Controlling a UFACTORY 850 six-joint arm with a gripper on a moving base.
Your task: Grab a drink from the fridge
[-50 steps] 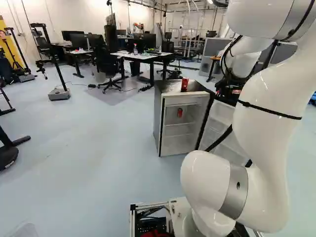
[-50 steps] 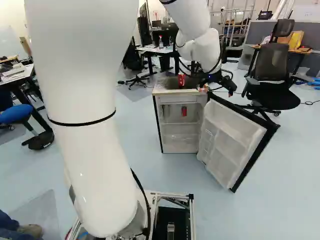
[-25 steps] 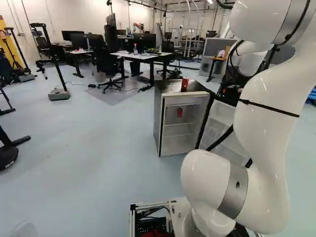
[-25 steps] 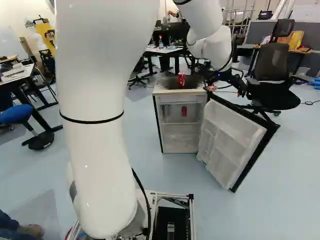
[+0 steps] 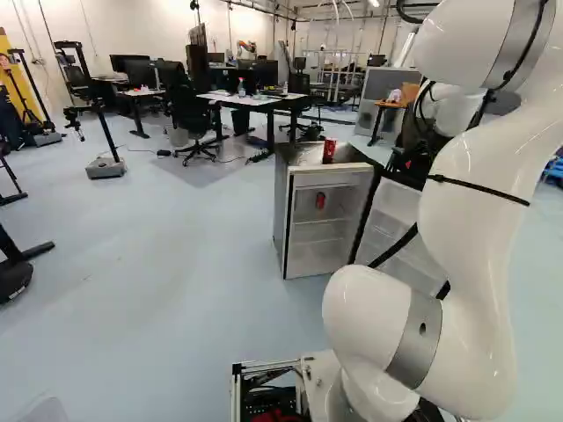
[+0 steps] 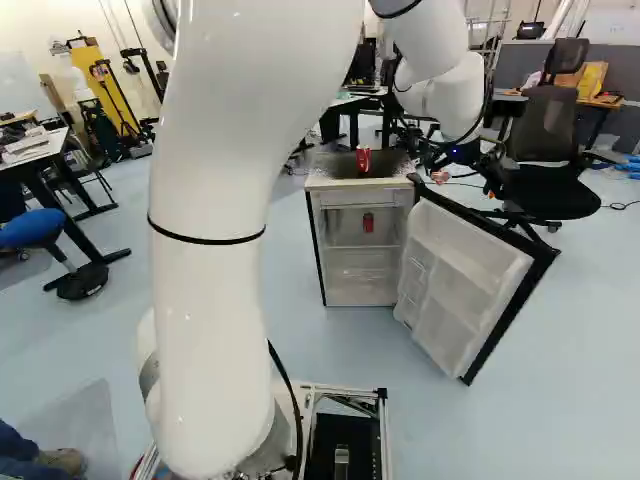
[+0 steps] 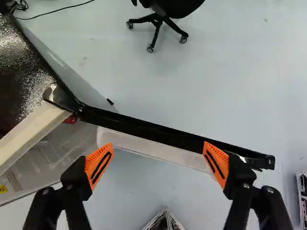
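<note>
Fridge (image 6: 316, 250) front open, free way in over the floor (image 6: 330, 345) ahead of the base. Swung-out door (image 6: 470, 270) blocks the right side in the right base view, top edge below the gripper (image 6: 494, 176). Room either side of inner can (image 6: 368, 222).

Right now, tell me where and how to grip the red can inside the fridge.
Grip the can around its middle, a finger on each side: it looks upright, its round sides exposed. The gripper would best come in level through the open front of the fridge, since the fridge's top covers it from above.
</note>
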